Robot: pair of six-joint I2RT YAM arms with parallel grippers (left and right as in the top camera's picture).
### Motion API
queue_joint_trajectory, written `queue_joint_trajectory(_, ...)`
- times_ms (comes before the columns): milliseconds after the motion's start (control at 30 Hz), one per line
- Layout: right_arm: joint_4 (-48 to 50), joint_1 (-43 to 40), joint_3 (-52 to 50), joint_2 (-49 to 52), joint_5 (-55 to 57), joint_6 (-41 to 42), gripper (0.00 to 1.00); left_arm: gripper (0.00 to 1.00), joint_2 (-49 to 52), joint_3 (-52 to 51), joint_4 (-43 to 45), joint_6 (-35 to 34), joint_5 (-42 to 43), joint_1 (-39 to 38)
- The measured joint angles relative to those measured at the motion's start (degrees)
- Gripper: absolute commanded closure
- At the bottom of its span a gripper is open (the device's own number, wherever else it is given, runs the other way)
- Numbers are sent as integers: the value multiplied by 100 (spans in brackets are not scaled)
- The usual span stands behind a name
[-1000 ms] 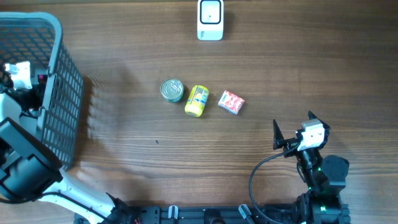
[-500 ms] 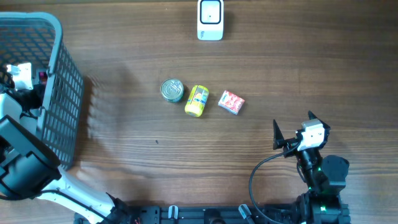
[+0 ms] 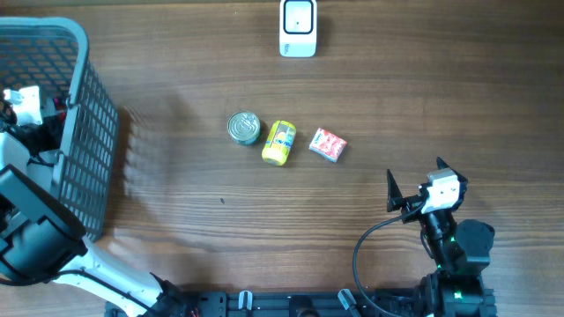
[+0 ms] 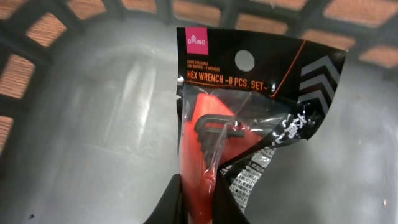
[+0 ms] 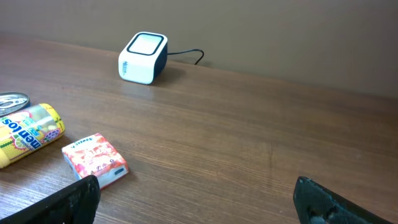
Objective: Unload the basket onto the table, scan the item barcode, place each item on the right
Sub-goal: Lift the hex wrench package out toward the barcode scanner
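One item matters now: the hex wrench pack [image 4: 230, 124], inside the basket [image 3: 88, 132] at the table's left edge. My left gripper [image 4: 198, 204] is clamped on its lower end, and the pack's long axis runs straight away from the jaws. The scanner [image 3: 298, 26] sits well apart, at the table's far middle, so I judge the left arm must carry it there. My right gripper [image 3: 416, 179] stands wide open, holding nothing.

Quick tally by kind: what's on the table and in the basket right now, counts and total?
Round silver tin can: 1
Yellow Mentos candy bottle: 1
Small red-and-white packet: 1
Black-and-orange hex wrench set pack: 1
White box-shaped barcode scanner: 1
Grey plastic mesh basket: 1
Total: 6
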Motion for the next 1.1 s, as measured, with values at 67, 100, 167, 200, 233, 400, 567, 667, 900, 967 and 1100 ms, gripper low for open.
queue_joint_trajectory(67,-15,0,0,0,0,0,0,96,-20,-9,116,-186,-15,0)
queue_joint_trajectory(100,-15,0,0,0,0,0,0,96,-39,-13,162,-289,-20,0)
queue_joint_trajectory(167,-20,0,0,0,0,0,0,96,-184,-52,275,-575,-42,0)
queue_joint_trajectory(200,-20,0,0,0,0,0,0,96,-278,-63,308,-695,-44,0)
queue_joint_trajectory(233,-20,0,0,0,0,0,0,96,-426,-66,341,-848,-44,0)
queue_joint_trajectory(400,-39,0,0,0,0,0,0,96,-1147,-66,404,-1368,-2,0)
queue_joint_trajectory(567,-39,0,0,0,0,0,0,96,-1895,-66,345,-1928,177,0)
queue_joint_trajectory(667,-39,0,0,0,0,0,0,96,-2295,-66,319,-2068,487,0)
queue_joint_trajectory(900,-42,0,0,0,0,0,0,94,-3394,-66,317,-2833,1624,0)
queue_joint_trajectory(967,-42,0,0,0,0,0,0,91,-3560,-66,319,-2933,2059,0)
queue_joint_trajectory(1100,-39,0,0,0,0,0,0,91,-3676,-66,319,-3008,2997,0)
